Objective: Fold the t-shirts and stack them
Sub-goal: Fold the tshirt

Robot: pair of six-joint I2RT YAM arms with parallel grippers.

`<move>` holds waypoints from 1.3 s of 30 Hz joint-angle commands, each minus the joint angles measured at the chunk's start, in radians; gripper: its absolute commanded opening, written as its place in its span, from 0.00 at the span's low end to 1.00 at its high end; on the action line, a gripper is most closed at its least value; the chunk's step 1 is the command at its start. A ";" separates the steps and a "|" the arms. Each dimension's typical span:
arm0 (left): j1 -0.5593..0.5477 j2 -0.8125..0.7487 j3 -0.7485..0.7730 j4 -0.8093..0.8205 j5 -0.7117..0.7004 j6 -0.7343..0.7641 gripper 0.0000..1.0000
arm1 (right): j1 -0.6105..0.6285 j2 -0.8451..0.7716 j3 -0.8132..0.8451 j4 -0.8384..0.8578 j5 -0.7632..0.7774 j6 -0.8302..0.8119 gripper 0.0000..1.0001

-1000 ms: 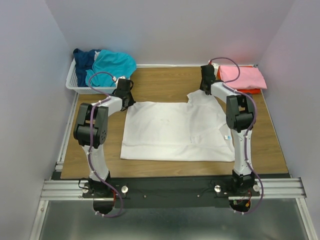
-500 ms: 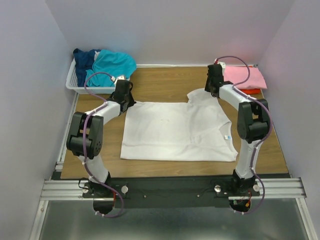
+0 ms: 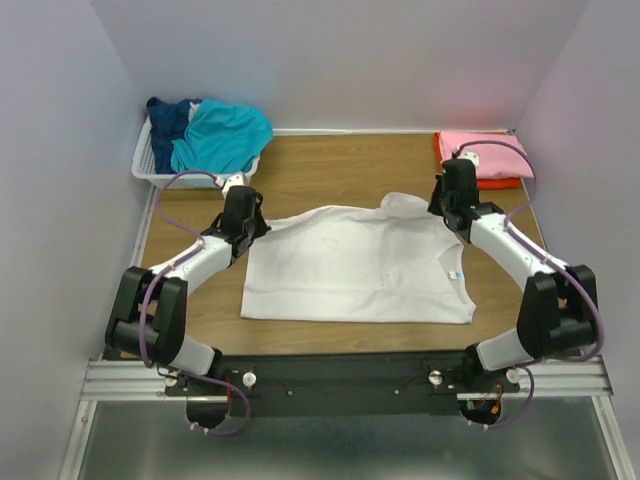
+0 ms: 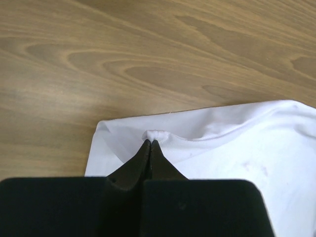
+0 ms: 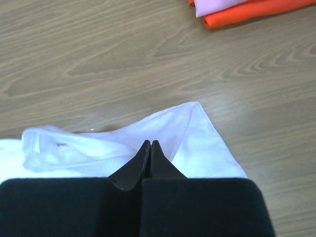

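A white t-shirt (image 3: 355,265) with a small blue neck label (image 3: 453,274) lies spread on the wooden table. My left gripper (image 3: 258,222) is shut on its far left edge; the left wrist view shows a pinch of white cloth (image 4: 157,134) at the fingertips. My right gripper (image 3: 442,210) is shut on the far right edge, with the cloth (image 5: 163,129) lifted into a fold. The far edge is pulled toward the near side. Folded pink (image 3: 480,150) and orange (image 3: 500,182) t-shirts are stacked at the far right. Teal (image 3: 225,130) and navy (image 3: 165,115) t-shirts lie in a basket.
A white slatted basket (image 3: 150,170) stands at the far left corner. Walls close in on the left, right and far sides. The orange and pink stack shows at the top of the right wrist view (image 5: 247,10).
Both grippers have moved toward the near side, drawing the white t-shirt's far edge with them. The right gripper has come away from the pink stack; both arms have risen and stretched out.
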 commanded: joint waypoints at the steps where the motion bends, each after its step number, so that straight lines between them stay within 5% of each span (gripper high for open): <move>1: -0.005 -0.112 -0.076 0.028 -0.050 -0.043 0.00 | -0.002 -0.122 -0.101 -0.009 -0.006 0.030 0.01; 12: -0.005 -0.369 -0.278 0.009 -0.083 -0.105 0.00 | -0.002 -0.364 -0.234 -0.121 0.054 0.071 0.01; 39: -0.005 -0.610 -0.464 -0.020 -0.008 -0.155 0.00 | -0.002 -0.664 -0.359 -0.385 0.037 0.247 0.01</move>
